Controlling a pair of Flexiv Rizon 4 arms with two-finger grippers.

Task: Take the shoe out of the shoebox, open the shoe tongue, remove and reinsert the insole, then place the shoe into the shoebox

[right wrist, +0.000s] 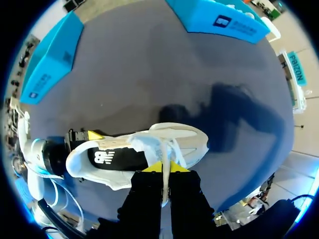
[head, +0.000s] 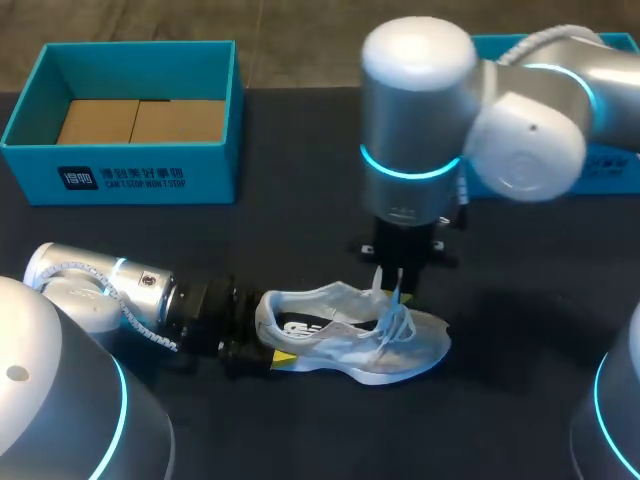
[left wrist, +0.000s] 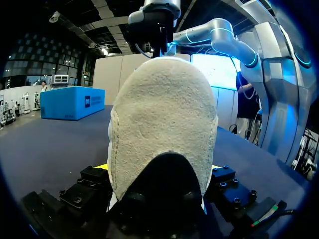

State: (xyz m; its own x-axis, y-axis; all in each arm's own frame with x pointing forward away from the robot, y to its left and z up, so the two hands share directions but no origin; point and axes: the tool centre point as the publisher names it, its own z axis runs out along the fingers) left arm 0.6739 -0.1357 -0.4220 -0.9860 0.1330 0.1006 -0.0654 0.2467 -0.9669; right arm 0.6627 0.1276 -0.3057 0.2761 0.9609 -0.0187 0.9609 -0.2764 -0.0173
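One shoe (head: 345,345), heel clamped in left tool (head: 268,350).

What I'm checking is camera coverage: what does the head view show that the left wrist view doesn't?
Head view only: the open teal cardboard shoebox with brown lining, the whole side of the white mesh sneaker, and its white lace drawn up into the right end effector. Left wrist view only: the sneaker's fuzzy off-white heel close up, clamped in the left end effector. Both: the sneaker, the right arm above it and the dark table.
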